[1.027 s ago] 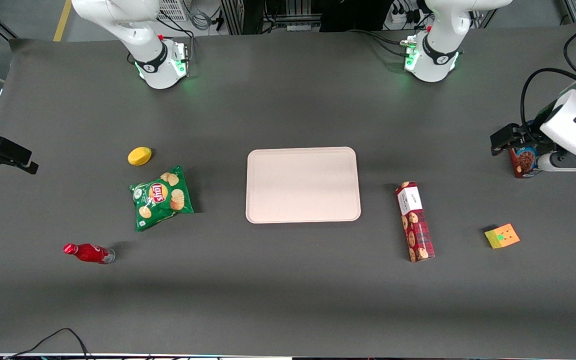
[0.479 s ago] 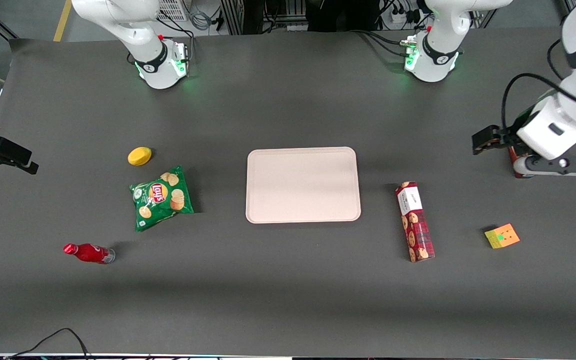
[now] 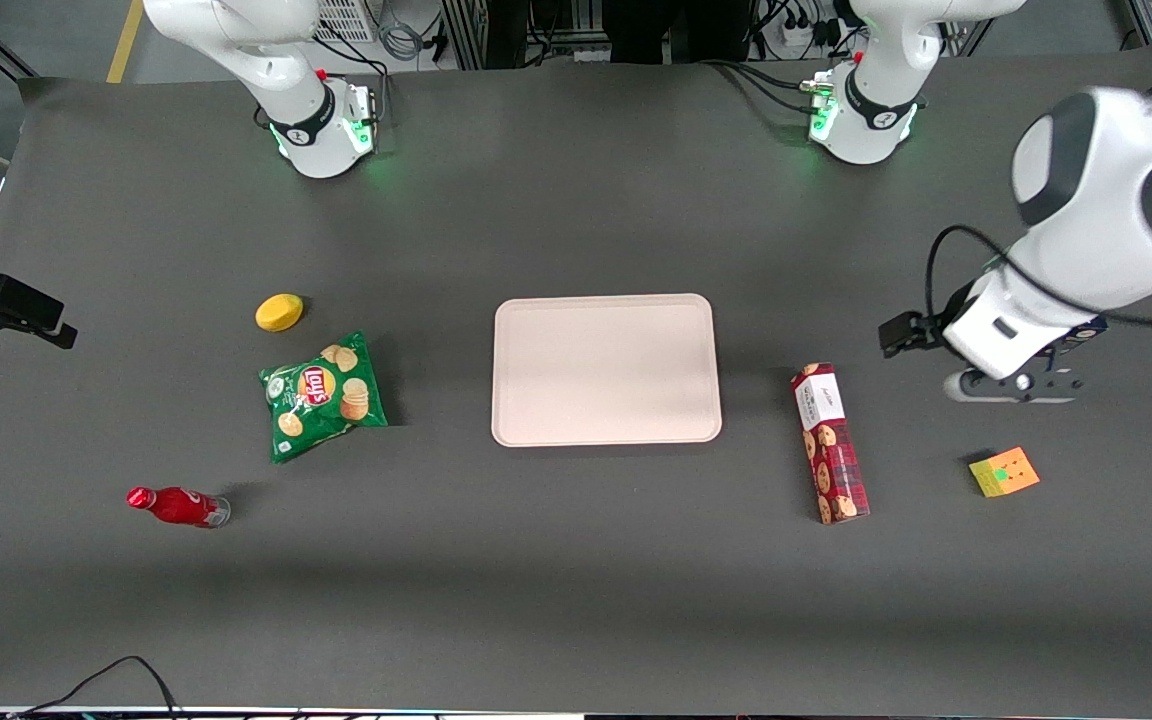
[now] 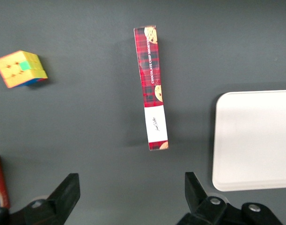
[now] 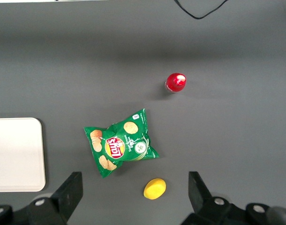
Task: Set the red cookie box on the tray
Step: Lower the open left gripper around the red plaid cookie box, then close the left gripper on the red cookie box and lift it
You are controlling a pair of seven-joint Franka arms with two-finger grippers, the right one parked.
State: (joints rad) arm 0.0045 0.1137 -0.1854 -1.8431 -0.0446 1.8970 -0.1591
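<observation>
- The red cookie box (image 3: 829,442) lies flat on the table beside the tray (image 3: 606,369), toward the working arm's end, untouched.
- The gripper (image 4: 131,199) is held above the table near the box, fingers spread wide and empty.
- For a sound grasp, the gripper should be centred over the box's middle, with the fingers set across its narrow width before descent.
- The wrist is pointed downward, the arm reaching in over the table.
</observation>
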